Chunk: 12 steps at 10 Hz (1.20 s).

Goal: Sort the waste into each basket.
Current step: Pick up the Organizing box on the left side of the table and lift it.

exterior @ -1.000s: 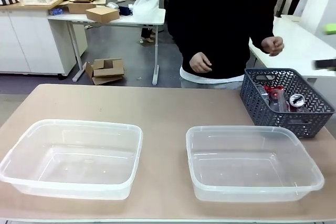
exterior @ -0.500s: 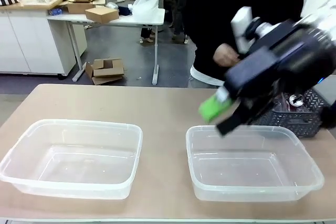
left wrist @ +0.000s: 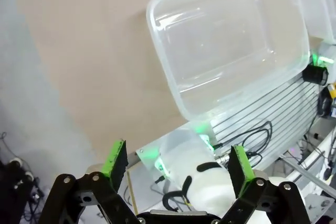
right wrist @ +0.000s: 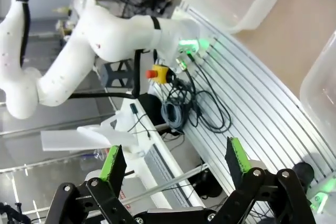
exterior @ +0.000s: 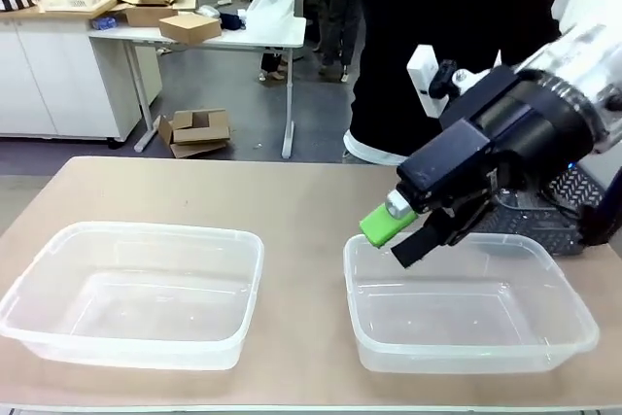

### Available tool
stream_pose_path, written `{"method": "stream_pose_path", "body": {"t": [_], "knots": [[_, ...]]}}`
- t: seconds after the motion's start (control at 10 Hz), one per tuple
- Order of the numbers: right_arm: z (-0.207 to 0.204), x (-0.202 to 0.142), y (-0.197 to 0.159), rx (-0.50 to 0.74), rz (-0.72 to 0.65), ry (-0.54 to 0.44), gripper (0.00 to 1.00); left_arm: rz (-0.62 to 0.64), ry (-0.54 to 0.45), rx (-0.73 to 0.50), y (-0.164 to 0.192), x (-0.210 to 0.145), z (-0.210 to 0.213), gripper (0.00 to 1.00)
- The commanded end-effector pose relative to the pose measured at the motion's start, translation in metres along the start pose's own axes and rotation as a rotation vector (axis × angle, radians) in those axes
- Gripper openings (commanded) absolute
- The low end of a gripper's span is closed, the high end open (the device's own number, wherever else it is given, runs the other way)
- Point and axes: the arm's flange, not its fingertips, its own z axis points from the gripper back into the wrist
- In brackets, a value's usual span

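Presently, right gripper (exterior: 397, 238) over far left corner of right basket (exterior: 466, 359), jaws wide apart, left gripper (left wrist: 177, 161) likewise spread.

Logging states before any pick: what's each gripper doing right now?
Left gripper: open, holding nothing.
Right gripper: open, holding nothing.

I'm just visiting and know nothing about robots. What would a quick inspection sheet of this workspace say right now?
Surface: tan table, bare between tubs.
Job's things: left tub and right tub empty; dark lattice basket mostly behind right arm, contents hidden.
Clutter: nothing seen.
Grippers: right gripper open, empty, over right tub's far corner; left gripper open, empty.
Cables: black cables on the slatted base.
Surroundings: person in black at far side; cardboard box on floor.
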Motion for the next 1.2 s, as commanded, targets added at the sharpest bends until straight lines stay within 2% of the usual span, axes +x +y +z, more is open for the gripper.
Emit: {"method": "stream_pose_path", "body": {"t": [0.0,0.1,0.4,0.7,0.8,0.9,1.0,1.1], "knots": [[-0.004,0.002,-0.003,-0.007,-0.01,0.011,1.0,0.0,-0.006,-0.013,0.001,0.002,-0.005,1.0],[-0.032,0.016,0.011,-0.066,-0.022,0.035,1.0,0.081,-0.013,0.013,-0.003,0.022,-0.017,1.0],[-0.123,0.033,0.039,-0.181,-0.078,0.089,1.0,0.06,0.083,-0.028,-0.009,0.037,-0.052,1.0],[-0.256,0.046,0.063,-0.326,-0.098,0.196,1.0,0.056,0.177,-0.029,-0.012,0.057,-0.085,1.0],[-0.278,0.049,0.059,-0.447,-0.113,0.185,1.0,0.104,0.215,0.02,-0.011,0.062,-0.097,1.0],[-0.272,0.057,0.044,-0.542,-0.179,0.096,1.0,0.192,0.209,0.054,-0.009,0.062,-0.102,1.0],[-0.24,0.063,0.03,-0.553,-0.208,0.002,1.0,0.277,0.141,0.05,-0.005,0.059,-0.1,1.0],[-0.267,0.031,0.05,-0.408,-0.081,0.143,1.0,0.101,0.206,0.002,-0.006,0.066,-0.091,1.0]]}}
